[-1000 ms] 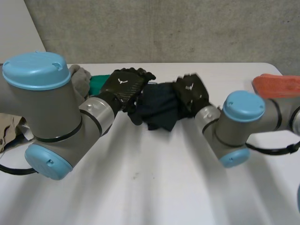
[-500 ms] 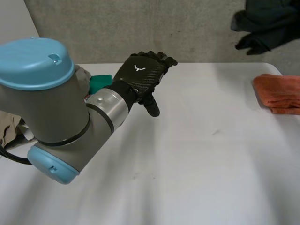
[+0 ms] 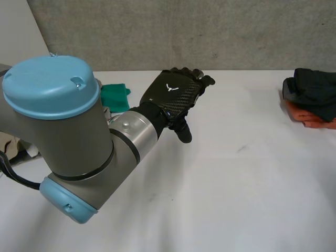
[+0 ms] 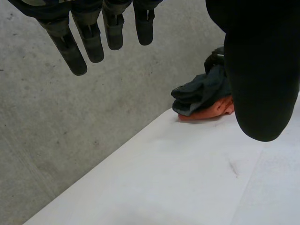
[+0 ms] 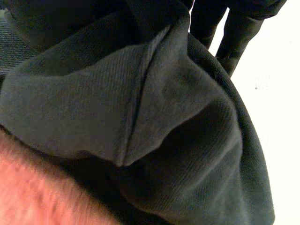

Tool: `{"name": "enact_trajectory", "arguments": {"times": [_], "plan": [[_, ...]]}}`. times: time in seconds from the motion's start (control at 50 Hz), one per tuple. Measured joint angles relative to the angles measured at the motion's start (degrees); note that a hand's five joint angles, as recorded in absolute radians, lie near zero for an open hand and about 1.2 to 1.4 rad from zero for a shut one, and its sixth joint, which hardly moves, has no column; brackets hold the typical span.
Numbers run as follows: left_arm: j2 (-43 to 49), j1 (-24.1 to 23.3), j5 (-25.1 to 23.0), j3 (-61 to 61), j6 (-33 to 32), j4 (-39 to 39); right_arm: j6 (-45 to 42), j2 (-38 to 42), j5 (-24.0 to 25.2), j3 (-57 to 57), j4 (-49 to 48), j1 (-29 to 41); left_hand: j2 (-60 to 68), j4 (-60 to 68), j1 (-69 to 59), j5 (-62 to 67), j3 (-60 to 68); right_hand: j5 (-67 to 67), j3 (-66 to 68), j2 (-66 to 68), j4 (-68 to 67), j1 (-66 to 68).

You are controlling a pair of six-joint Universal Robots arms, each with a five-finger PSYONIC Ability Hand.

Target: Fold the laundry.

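Dark cloth [image 3: 315,89] moved from mid-air onto orange cloth [image 3: 310,119], at table's [image 3: 236,184] right edge.
My left hand [image 3: 176,97] hangs open and empty above mid-table; right hand [image 5: 236,33] is at the cloth, grip unclear.

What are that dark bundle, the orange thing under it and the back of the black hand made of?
Dark bundle: matte woven fabric, maybe cotton; fine ribbed weave and soft folds show. Orange cloth: fuzzy, towel-like pile. Left hand: its back looks like glossy carbon-fibre, by the checkered weave sheen.
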State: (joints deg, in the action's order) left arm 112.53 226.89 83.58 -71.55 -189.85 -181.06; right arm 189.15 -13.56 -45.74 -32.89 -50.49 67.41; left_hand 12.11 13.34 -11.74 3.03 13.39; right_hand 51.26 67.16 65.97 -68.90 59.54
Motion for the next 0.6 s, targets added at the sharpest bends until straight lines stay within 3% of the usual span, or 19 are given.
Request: {"name": "enact_trajectory", "arguments": {"times": [0.14, 0.2, 0.22, 0.26, 0.34, 0.46, 0.6], "plan": [[0.0, -1.0, 0.1, -0.1, 0.0, 0.0, -0.2, -0.1, 0.7, -2.9, -1.7, -1.5, 0.0, 0.0, 0.0, 0.0, 0.0, 0.0, 0.0, 0.1, -0.1, 0.0], [0.0, -1.4, 0.2, -0.1, -0.1, 0.1, -0.2, -0.7, 0.8, -4.6, -2.1, -2.1, 0.0, 0.0, 0.0, 0.0, 0.0, -4.0, -8.1, -7.4, 9.2, -2.5], [-0.1, -1.7, 0.2, -0.2, -0.1, 0.1, -0.2, -1.7, 0.7, -6.1, -2.2, -2.5, 0.0, 0.0, 0.0, 0.0, 0.0, -17.8, -23.0, -22.4, 24.3, -15.6], [-0.1, -1.8, 0.2, -0.2, -0.1, 0.1, -0.2, -1.9, 0.7, -6.3, -2.2, -2.5, 0.0, 0.0, 0.0, 0.0, 0.0, -19.5, -25.3, -24.8, 26.7, -18.0], [-0.4, -2.1, 0.2, -0.1, -0.1, 0.1, -0.2, -9.4, 0.3, -14.1, -1.5, -3.4, 0.0, 0.0, 0.0, 0.0, 0.0, -46.8, -52.6, -51.4, 54.3, -44.5], [-0.9, -2.3, 0.0, -0.1, -0.1, 0.1, -0.6, -18.1, 0.1, -22.7, 0.8, -5.3, 0.0, 0.0, 0.0, 0.0, 0.0, -48.4, -54.8, -53.5, 56.7, -45.9], [-1.5, -3.2, -0.2, -0.1, 0.1, 0.0, -9.2, -30.3, 0.0, -33.1, 13.3, -11.2, 0.0, 0.0, 0.0, 0.0, 0.0, -48.4, -54.8, -53.5, 56.7, -45.9]]}}
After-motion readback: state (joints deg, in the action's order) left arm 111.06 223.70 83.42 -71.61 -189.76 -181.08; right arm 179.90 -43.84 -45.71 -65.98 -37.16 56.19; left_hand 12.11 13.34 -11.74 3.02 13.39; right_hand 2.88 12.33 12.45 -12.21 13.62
